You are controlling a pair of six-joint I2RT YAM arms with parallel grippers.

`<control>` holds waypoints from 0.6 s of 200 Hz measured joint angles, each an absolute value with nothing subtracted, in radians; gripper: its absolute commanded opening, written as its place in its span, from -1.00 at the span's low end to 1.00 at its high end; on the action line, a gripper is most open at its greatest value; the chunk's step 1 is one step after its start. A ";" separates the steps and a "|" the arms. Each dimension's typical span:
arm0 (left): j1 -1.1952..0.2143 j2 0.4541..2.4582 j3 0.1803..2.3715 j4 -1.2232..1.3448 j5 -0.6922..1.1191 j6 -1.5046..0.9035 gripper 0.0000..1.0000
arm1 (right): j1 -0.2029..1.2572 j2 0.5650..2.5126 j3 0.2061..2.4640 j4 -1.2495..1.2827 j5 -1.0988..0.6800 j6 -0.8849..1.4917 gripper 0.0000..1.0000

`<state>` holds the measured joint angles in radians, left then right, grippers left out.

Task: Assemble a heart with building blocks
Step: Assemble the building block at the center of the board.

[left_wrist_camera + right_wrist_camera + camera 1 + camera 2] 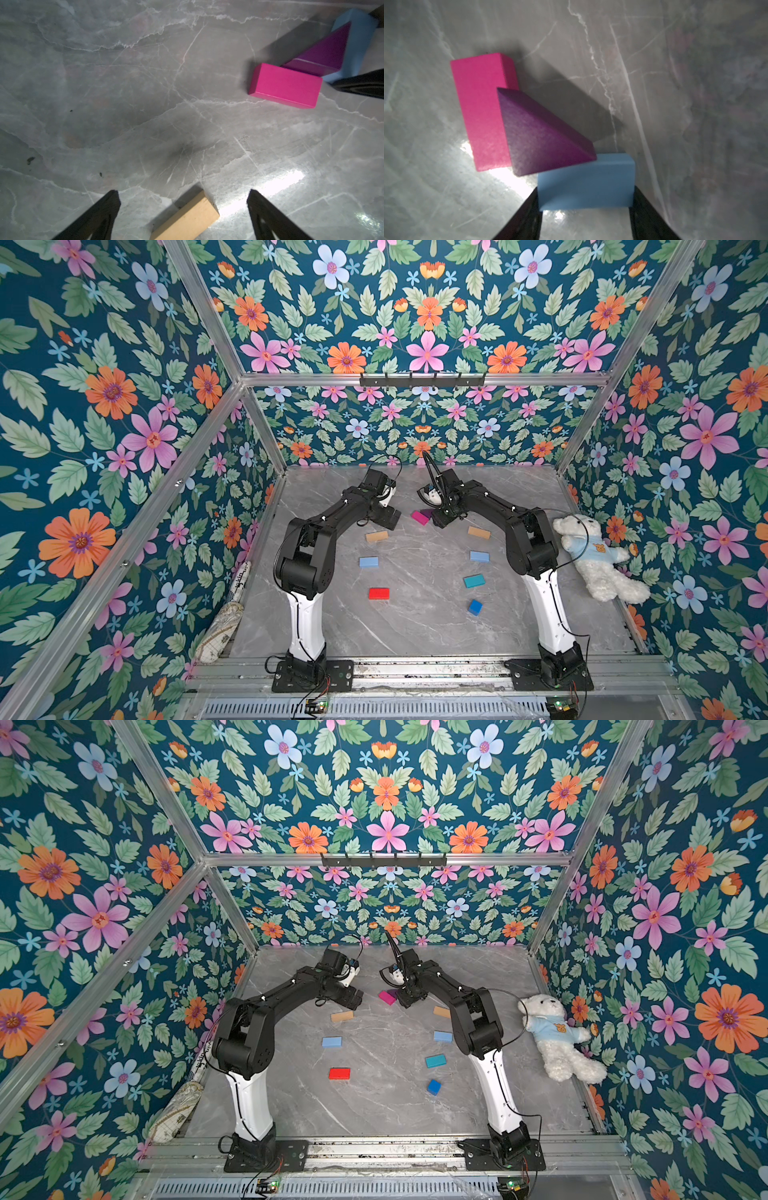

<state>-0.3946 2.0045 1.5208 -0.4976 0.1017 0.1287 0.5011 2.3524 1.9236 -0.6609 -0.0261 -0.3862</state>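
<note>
The building blocks lie spaced apart in a rough heart-shaped ring on the marble table [415, 626]. At the far middle, a magenta block [419, 517] touches the dark purple triangle [539, 135]. My right gripper [585, 190] is shut on a light blue block [585, 182] whose corner meets the triangle. My left gripper [184, 193] hangs open just above the end of a tan block [187, 220], with nothing between its fingers. The ring's left side has a light blue block [368, 562] and a red one [378, 593]. On its right lie tan [478, 532], light blue [479, 556], teal [474, 580] and blue [475, 607] blocks.
A white plush bear [598, 558] in a blue shirt lies at the table's right edge, beside the right arm. A rolled patterned cloth [220, 630] rests along the left edge. Floral walls and an aluminium frame enclose the table on three sides.
</note>
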 measured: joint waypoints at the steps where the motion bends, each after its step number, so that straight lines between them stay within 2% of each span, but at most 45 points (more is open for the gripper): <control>1: -0.395 2.004 1.521 -0.497 0.102 0.129 0.99 | 0.501 2.353 1.924 -0.661 -0.026 -0.386 -0.23; 96: -0.394 2.006 1.521 -0.493 0.102 0.129 0.99 | 0.503 2.353 1.921 -0.657 -0.026 -0.386 -0.20; 120: -0.393 2.006 1.519 -0.493 0.102 0.129 0.99 | 0.503 2.353 1.920 -0.656 -0.025 -0.386 0.03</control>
<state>-0.3935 2.0060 1.5188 -0.4931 0.1017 0.1287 0.5034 2.3531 1.9198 -0.6563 -0.0254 -0.3862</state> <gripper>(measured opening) 0.995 0.614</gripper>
